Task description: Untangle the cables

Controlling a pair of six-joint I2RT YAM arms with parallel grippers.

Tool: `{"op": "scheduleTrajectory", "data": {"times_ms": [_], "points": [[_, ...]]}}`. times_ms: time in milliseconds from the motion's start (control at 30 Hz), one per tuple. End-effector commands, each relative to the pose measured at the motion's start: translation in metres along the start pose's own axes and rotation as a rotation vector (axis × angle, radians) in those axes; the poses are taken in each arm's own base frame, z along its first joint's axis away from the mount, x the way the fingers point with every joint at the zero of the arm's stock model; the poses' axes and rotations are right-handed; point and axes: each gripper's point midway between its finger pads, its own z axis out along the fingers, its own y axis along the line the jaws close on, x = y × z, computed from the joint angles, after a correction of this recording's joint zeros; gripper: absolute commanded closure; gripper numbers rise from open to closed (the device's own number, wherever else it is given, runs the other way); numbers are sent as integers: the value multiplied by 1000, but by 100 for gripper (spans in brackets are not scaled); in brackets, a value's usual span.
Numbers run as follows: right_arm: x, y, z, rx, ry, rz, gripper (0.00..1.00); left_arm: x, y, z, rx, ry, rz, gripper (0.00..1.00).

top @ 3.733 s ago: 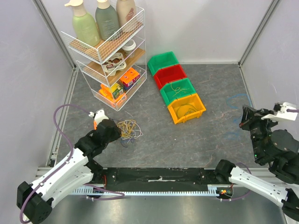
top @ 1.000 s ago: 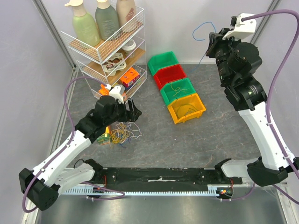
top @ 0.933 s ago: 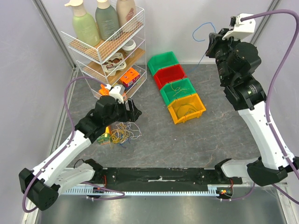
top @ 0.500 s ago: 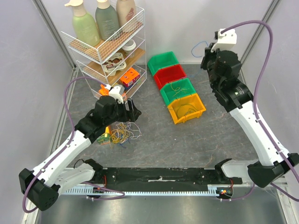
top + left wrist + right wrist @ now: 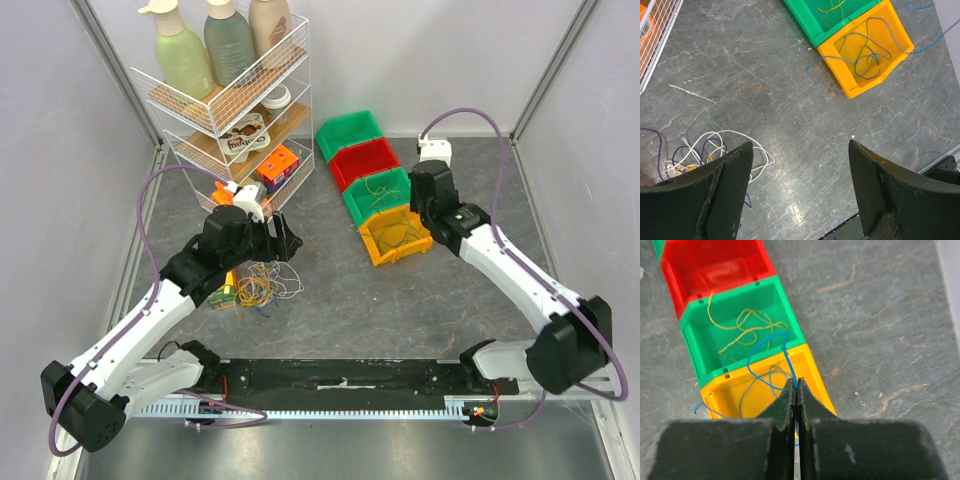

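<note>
The right gripper (image 5: 796,384) is seen with its jaws pressed fully together, and a blue cable (image 5: 762,343) is pinched between their tips. From the pinch the cable is carried up in a loop across the edge of the neighbouring bin. It is then led down into the yellow bin (image 5: 816,377), where more blue strands are coiled. (In the left wrist view one strand is draped over the bin's left rim onto the floor, and another trails off toward the frame's right edge.) In the top view this gripper is placed right of centre, low over the far right corner of the yellow bin.

A yellow cable (image 5: 740,322) is laid loose in the green bin (image 5: 789,322), directly above the yellow bin in the right wrist view. The red bin (image 5: 715,270) is shown at the upper left of that frame.

The left gripper (image 5: 800,150) is held wide open, its fingers apart over the grey floor (image 5: 400,310). The tangle of cables (image 5: 262,285) is found left of centre in the top view, on the floor just below and left of that gripper. It is near the foot of the wire rack (image 5: 232,112). In the left wrist view the tangle is set at the lower left. White loops, dark purple strands and a trace of yellow can be made out there, partly hidden behind the left finger (image 5: 715,195).
</note>
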Motion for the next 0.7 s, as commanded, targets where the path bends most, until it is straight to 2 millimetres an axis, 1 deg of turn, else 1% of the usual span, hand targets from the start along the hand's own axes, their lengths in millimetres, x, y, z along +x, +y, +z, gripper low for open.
{"op": "scheduleTrajectory", "data": {"times_ms": [0,100,200,267,300,333,400,467,500,533,600,667], "points": [[32,23,27,-50,79,5,100,-8,-8,1,46,-20,21,17],[61,44,45,-115,165,-18,100,-11,-23,-4,108,1,3,17],[95,54,59,-139,262,-77,100,-20,-49,-13,218,22,-7,17],[110,54,68,-128,320,-129,100,-28,-61,-17,266,20,-4,17],[121,53,72,-117,359,-158,100,-33,-64,-17,272,11,0,17],[127,51,76,-97,385,-176,100,-37,-65,-17,273,4,7,17],[134,40,81,-23,426,-210,100,-46,-68,-15,275,-6,28,16],[137,33,83,24,449,-242,100,-54,-71,-12,275,-10,51,16],[136,30,83,42,448,-247,100,-57,-72,-11,273,-14,66,16],[132,28,82,51,439,-248,98,-59,-71,-10,265,-18,78,16],[117,33,79,22,410,-239,84,-61,-65,-7,236,-27,106,16],[96,40,72,-28,371,-206,70,-59,-56,-4,199,-32,120,16]]}}
